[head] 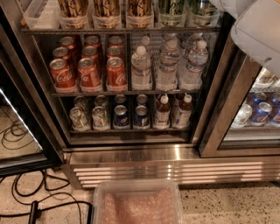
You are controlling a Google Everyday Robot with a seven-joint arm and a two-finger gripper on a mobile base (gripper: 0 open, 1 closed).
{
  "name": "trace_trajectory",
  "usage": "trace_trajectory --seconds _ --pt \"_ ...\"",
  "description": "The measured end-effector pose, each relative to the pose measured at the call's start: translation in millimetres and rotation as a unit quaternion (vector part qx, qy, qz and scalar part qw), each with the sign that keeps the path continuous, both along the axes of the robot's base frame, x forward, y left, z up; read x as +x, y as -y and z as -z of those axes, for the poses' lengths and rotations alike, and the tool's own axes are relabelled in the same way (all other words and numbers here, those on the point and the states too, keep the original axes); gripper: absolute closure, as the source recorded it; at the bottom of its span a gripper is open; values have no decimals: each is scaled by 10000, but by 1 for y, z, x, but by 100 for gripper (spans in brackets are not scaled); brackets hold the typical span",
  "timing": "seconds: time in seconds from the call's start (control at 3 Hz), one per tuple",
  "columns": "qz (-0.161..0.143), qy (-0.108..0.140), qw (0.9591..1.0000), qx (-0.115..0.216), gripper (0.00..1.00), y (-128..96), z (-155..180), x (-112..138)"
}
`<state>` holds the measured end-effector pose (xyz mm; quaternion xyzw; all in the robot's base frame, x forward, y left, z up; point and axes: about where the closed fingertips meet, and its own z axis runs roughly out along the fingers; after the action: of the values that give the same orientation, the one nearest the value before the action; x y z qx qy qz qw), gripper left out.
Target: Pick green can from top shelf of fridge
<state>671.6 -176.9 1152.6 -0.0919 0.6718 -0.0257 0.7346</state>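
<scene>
The fridge [131, 155] stands open in front of me. Its top shelf [118, 30] runs along the top of the view and carries clear plastic bins. The green can [171, 8] stands in a bin right of centre, with only its lower part in view. A second greenish can [202, 6] stands beside it to the right. Three brown-gold streaked cans [107, 6] stand to its left. My gripper is out of view beyond the top edge. Only my white arm [258, 30] shows at the upper right, in front of the shelf's right end.
Red cola cans [89, 72] and water bottles [168, 65] fill the middle rack. Small cans and bottles [118, 114] fill the lowest. A dark door frame [223, 109] stands at the right, with more cans [258, 111] behind glass. A clear plastic bin [138, 203] and black cables [26, 201] lie on the floor.
</scene>
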Motion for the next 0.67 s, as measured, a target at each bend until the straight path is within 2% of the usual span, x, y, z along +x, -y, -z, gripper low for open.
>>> trace_trajectory --seconds 0.33,0.67 --pt "0 2 10000 -8 100 0 0 0" --pt "-75 -156 9997 -177 100 -9 17 -19"
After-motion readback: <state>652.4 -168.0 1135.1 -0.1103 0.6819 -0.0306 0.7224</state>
